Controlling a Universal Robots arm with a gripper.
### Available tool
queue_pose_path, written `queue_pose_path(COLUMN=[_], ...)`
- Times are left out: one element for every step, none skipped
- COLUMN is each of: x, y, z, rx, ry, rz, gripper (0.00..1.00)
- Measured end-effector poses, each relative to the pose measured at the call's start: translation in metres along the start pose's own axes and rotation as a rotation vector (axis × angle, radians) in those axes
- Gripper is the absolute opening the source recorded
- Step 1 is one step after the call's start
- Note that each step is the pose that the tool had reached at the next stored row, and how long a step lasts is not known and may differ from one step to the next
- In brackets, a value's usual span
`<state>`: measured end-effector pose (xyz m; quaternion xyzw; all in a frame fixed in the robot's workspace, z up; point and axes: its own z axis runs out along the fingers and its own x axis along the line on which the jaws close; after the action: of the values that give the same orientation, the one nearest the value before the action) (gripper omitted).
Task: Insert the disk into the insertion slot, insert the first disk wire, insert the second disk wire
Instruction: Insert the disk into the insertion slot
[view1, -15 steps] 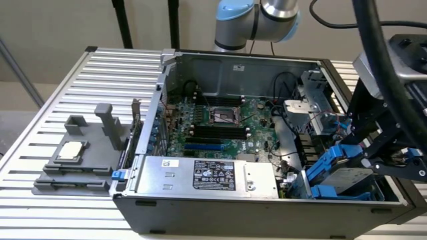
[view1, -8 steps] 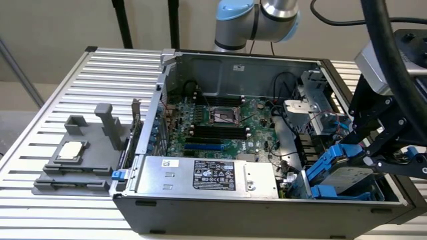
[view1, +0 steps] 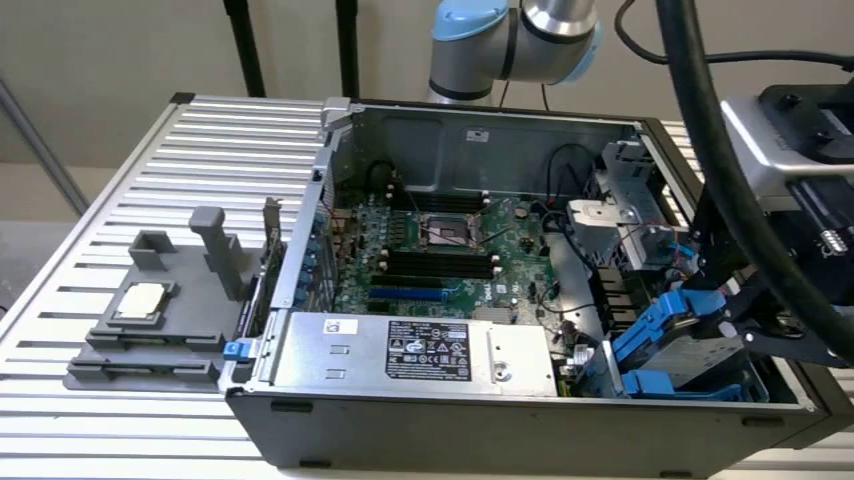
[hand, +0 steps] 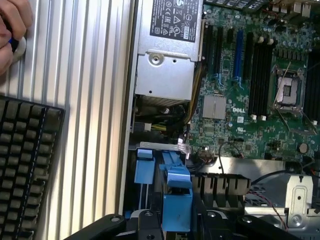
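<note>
The disk (hand: 176, 192) tilts between the claw (hand: 177, 220), seemingly gripped, above insertion slot (view1: 654, 383).

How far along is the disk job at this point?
Done: nothing that shows as finished. In hand: the disk, in its blue frame, stands tilted and seems only partly in the slot, not seated, with the gripper right at it. Left: seating the disk and both wires; no wire can be seen plugged into the disk.
</note>
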<state>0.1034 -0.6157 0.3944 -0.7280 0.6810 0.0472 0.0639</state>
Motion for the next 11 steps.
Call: queue_pose_path(x=[0.0003,0.0005,0.0006,0.0006,0.0006,0.0005,0.0005,0.0005,0.0004,0.0005,0.0005], y=[0.0004,0.0008,0.0012,0.0019,0.0027,0.0036,0.0040,0.0043,0.0044,0.0045,0.0047], z=[0.0017,0.0032,0.0038,0.0043,0.0047,0.0053,0.0058,0.0063,0.0068,0.0074,0.0078], rx=[0.0031,0.0065,0.0100,0.0143,0.0170,0.0189,0.0195,0.0197,0.0194,0.0185,0.0172], ry=[0.0001,0.0002,0.0005,-0.0001,-0.0009,-0.0019,-0.0029,-0.0035,-0.0045,-0.0059,-0.0072], rz=[-0.001,-0.001,-0.002,-0.002,-0.004,-0.007,-0.012,-0.019,-0.029,-0.039,-0.050], gripper=[0.33,0.33,0.33,0.33,0.33,0.33,0.33,0.33,0.33,0.33,0.33])
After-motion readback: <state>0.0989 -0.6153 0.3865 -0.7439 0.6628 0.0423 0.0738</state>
